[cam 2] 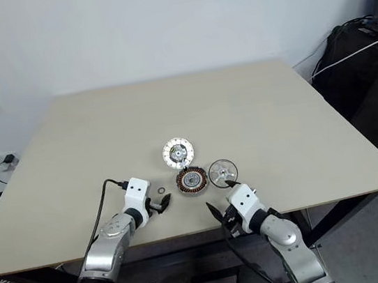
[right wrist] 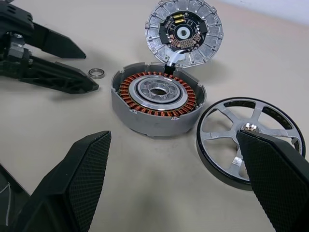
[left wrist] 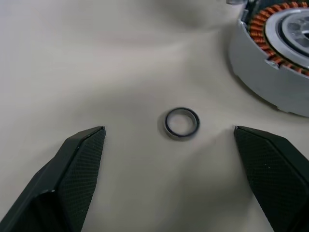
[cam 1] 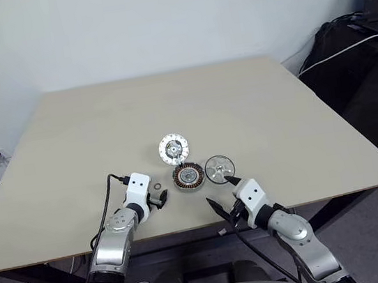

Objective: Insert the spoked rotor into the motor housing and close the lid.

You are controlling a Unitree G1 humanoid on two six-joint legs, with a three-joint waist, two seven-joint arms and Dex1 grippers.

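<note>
- My left fingers point(cam 1: 163, 197) stand wide apart and hold nothing. They sit low over the table point(cam 1: 239, 99), near its front edge.
- A small loose washer ring point(left wrist: 182, 122) lies flat on the table just ahead of those fingers, roughly in line with the gap between the two tips and touching neither.
- The motor housing point(right wrist: 157, 104) rests upright on the table just beside the ring, on the side nearer my right arm. Its top is open, and I can see the copper-brown windings circling a pale centre with a hole.
- The spoked rotor point(cam 1: 218, 168) lies on the table just beside the housing, on its right and apart from it. It is a dark-rimmed wheel with silver spokes running to a small hub, and it is not yet in the housing.
- The lid point(right wrist: 183, 33) sits just beyond the housing, face up, a silver disc with a dotted rim and a small circuit at its middle. A pale cable runs from it to the housing wall.
- My right fingers point(cam 1: 219, 189) are spread wide and empty. One tip lies over the rotor's near edge, but I cannot tell whether it touches.
</note>
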